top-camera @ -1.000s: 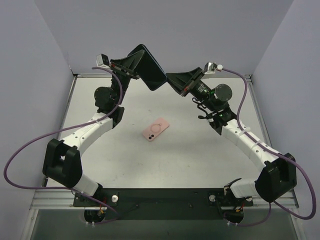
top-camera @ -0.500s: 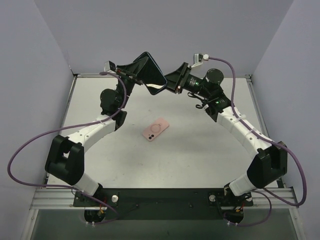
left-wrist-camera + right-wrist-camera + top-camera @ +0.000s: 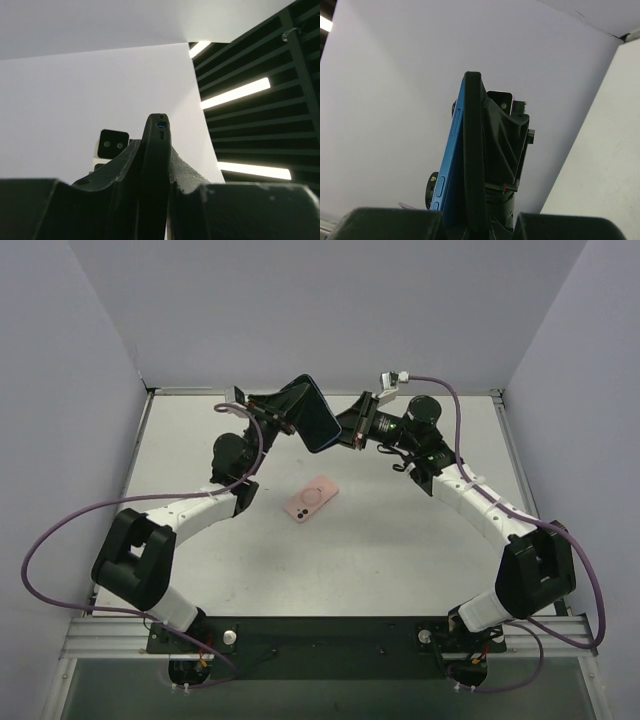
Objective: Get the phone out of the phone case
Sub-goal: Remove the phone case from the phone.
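The dark blue phone [image 3: 318, 415] is held in the air above the far middle of the table. My left gripper [image 3: 290, 405] is shut on its left end; in the left wrist view the phone's edge [image 3: 158, 145] rises between my fingers [image 3: 120, 170]. My right gripper [image 3: 348, 428] is at the phone's right end with its jaws on either side of it, and it has just closed. In the right wrist view the phone [image 3: 462, 165] stands edge-on, blue side to the left. A pink phone lies flat on the table below.
The white table [image 3: 400, 550] is walled by grey panels on the left, back and right. Purple cables [image 3: 60, 530] loop off both arms. A black rail [image 3: 320, 635] runs along the near edge between the arm bases.
Both arms came down and toward the middle. The left gripper carried the phone lower and rightward. The right gripper, already at the phone's end a second ago, has now closed on it.
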